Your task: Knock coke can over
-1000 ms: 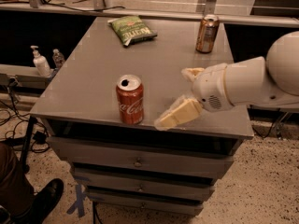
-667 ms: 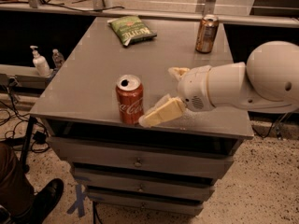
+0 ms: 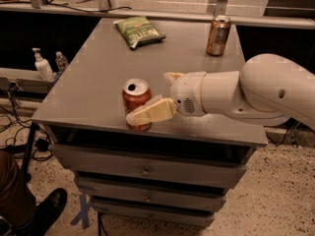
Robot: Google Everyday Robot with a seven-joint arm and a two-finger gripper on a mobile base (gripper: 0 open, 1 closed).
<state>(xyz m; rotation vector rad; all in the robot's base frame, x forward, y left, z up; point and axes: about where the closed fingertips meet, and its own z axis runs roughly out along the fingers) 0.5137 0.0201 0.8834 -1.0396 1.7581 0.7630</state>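
Observation:
The coke can (image 3: pixel 135 93), red with a silver top, stands upright near the front edge of the grey cabinet top (image 3: pixel 98 77). My gripper (image 3: pixel 149 98) is just right of the can, at its height, on the white arm (image 3: pixel 256 90) that reaches in from the right. Its fingers are spread open. The near cream finger (image 3: pixel 151 113) lies across the lower front of the can and seems to touch it. The far finger (image 3: pixel 173 76) is behind and to the right of the can, apart from it.
A gold-brown can (image 3: pixel 218 35) stands at the back right. A green snack bag (image 3: pixel 139 31) lies at the back middle. Drawers (image 3: pixel 145 170) sit below the top. Two bottles (image 3: pixel 43 65) stand on a low shelf at left. A shoe (image 3: pixel 44 211) is at the lower left.
My gripper has moved left towards the coke can, and its near finger now overlaps the can's front. The can still stands upright in the same spot.

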